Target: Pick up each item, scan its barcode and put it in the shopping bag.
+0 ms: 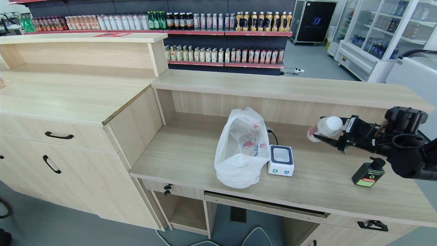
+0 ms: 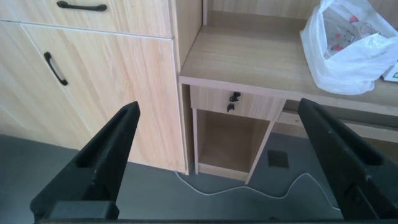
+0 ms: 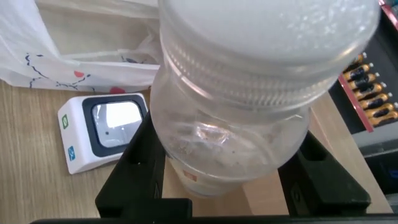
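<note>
At a shop checkout counter (image 1: 184,153), the left gripper (image 2: 219,112) is held high, out past the counter's front edge, above the grey floor. Its fingers are spread wide with nothing between them. On the worktop, a dark green pump bottle (image 1: 368,172) stands upright near the front edge on the right side. Well to its left, a white barcode scanner (image 1: 281,160) sits just beside a white plastic shopping bag (image 1: 240,150), which stands upright. Above the worktop to the scanner's right, the right gripper (image 1: 324,134) is clamped on a clear bottle (image 1: 322,129) with a white cap, held tilted off the surface. Beyond the counter, shelves (image 1: 225,32) of drinks line the aisle.
</note>
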